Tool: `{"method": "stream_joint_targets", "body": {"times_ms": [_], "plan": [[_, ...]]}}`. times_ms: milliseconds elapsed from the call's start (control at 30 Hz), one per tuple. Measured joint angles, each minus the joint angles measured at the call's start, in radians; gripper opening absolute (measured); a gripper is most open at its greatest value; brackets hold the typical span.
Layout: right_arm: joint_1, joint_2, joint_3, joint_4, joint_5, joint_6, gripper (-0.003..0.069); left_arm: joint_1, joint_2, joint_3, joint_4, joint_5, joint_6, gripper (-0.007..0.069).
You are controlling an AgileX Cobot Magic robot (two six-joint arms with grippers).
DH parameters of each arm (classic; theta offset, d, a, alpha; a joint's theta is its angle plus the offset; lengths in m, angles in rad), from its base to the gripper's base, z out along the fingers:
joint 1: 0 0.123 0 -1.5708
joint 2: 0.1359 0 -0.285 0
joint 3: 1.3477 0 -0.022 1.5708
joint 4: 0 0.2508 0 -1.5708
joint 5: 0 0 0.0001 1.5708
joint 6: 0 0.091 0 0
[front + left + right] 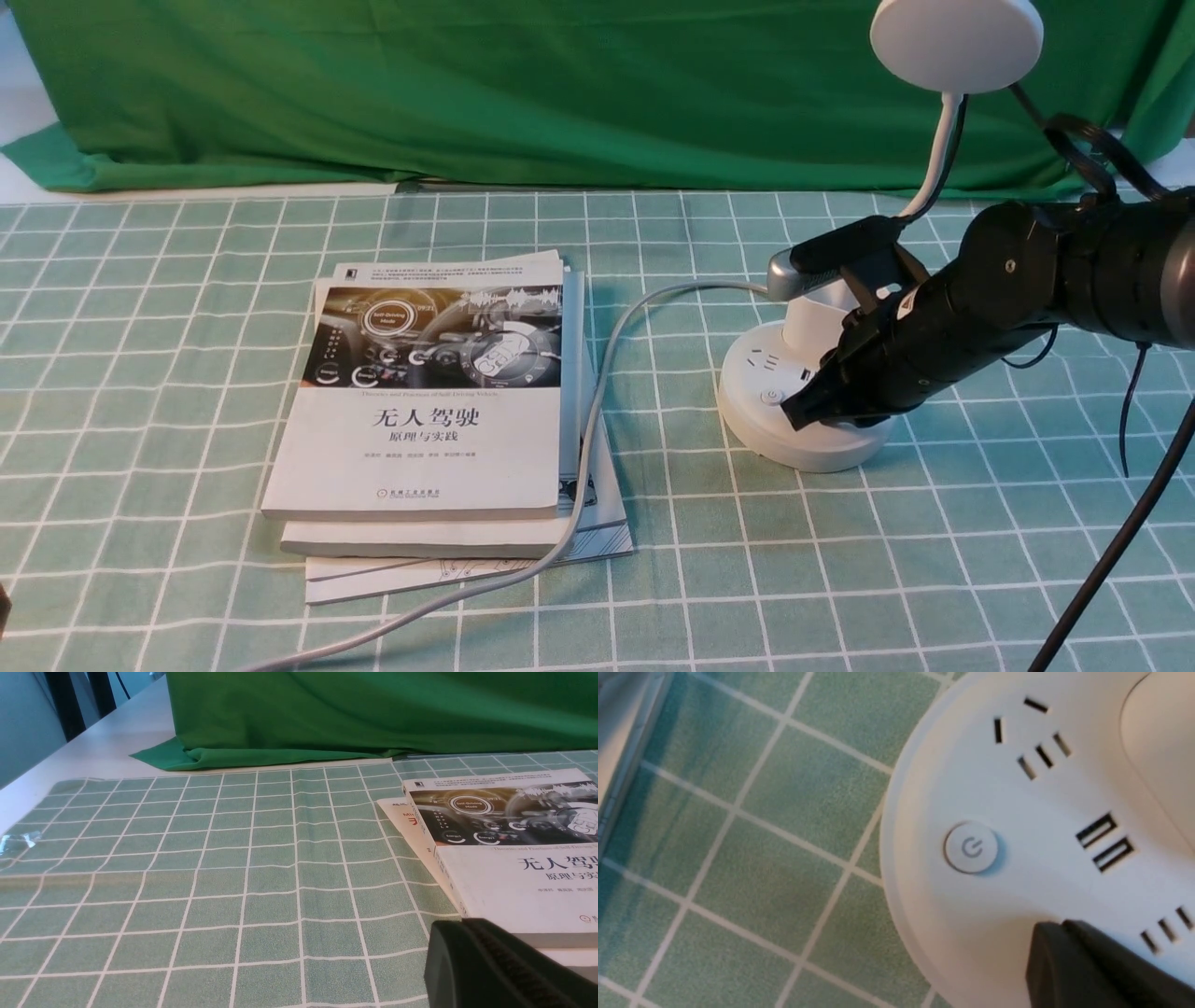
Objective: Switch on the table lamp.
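The white table lamp (pixel 945 140) stands at the right, its disc head (pixel 957 42) on a thin gooseneck above a cup holder and a round puck base (pixel 756 373). A round power button (pixel 771 396) sits on the base's near left rim; in the right wrist view this button (pixel 971 848) lies next to the sockets. My right gripper (pixel 795 412) is shut and empty, its tip low over the base (pixel 1017 793) just beside the button (pixel 1052 926). My left gripper (pixel 460 924) is shut and empty, well above the table by the books.
A stack of books (pixel 439 401) lies mid-table on the checked green cloth, also seen from the left wrist (pixel 514 858). The lamp's grey cable (pixel 597 401) runs over the books' right edge toward the front. A green backdrop (pixel 523 84) closes the rear.
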Motion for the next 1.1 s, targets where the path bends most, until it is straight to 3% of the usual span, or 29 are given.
{"method": "stream_joint_targets", "body": {"times_ms": [233,567,1100], "plan": [[0.006,-0.199,0.049,0.003,0.022,0.027,0.003,0.0,0.0,0.0,0.0,0.0,0.0,0.0021],[0.006,-0.737,0.351,-0.039,-0.208,0.124,0.0036,0.0,0.0,0.0,0.0,0.0,0.0,0.0021],[0.006,-1.28,0.73,-0.043,-0.24,0.153,0.0067,0.0,0.0,0.0,0.0,0.0,0.0,0.0021]]}}
